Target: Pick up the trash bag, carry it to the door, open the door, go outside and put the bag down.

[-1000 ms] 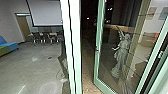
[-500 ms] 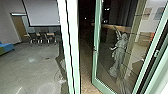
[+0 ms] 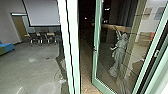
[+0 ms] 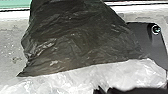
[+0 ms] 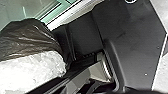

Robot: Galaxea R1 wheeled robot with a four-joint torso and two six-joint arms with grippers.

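Watching the trash bag (image 4: 80, 40) from my console, I see it large and close in both wrist views. One part is dark, creased film, and the rest looks pale, shiny and crumpled. It sits near the wide dark plate (image 5: 125, 32) of my base, partly in front of it in the left wrist view; whether the two touch, I cannot tell. Nor can I tell whether I have anything gripped on the left or the right, or whether either side is open or closed.

Out from there, a pale post (image 3: 75, 50) stands upright just left of twelve o'clock. At one o'clock a glass door (image 3: 95, 62) in a pale green frame stands ajar, with a dark gap between it and the post. A statue (image 3: 120, 50) with one arm raised shows in its glass.

Toward eleven o'clock I have several dark chairs (image 3: 32, 37) by a table, and a white screen (image 3: 43, 12) above them. A brown door (image 3: 21, 26) is around ten o'clock, and a blue and green sofa (image 3: 7, 47) nearer nine, on the smooth grey floor (image 3: 27, 67)
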